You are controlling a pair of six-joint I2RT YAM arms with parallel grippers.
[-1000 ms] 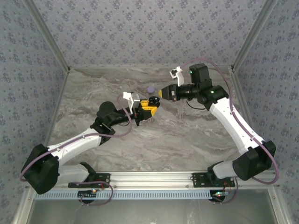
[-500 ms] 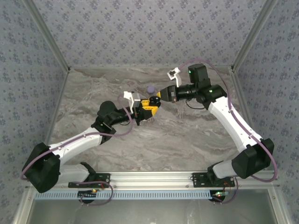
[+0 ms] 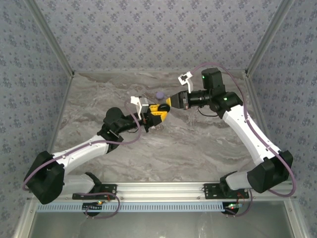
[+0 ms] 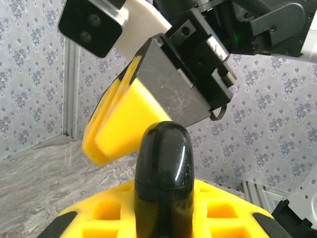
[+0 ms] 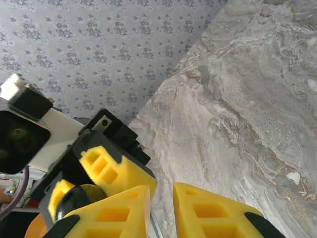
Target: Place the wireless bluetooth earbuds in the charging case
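Left pincer (image 3: 161,111): clenched on a glossy black piece (image 4: 163,183);
Right pincer (image 3: 169,102): shut tight, tips just beside it (load untellable);
Earbuds: perhaps the lilac speck (image 3: 159,94) on the counter (image 3: 198,144);
Handling: likely tiny, light, slippery; pinch across the body

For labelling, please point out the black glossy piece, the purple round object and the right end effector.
black glossy piece (image 4: 163,148): left wrist view, its rounded top.
purple round object (image 3: 159,94): top external view, its middle.
right end effector (image 5: 161,191): right wrist view, between its fingertips.
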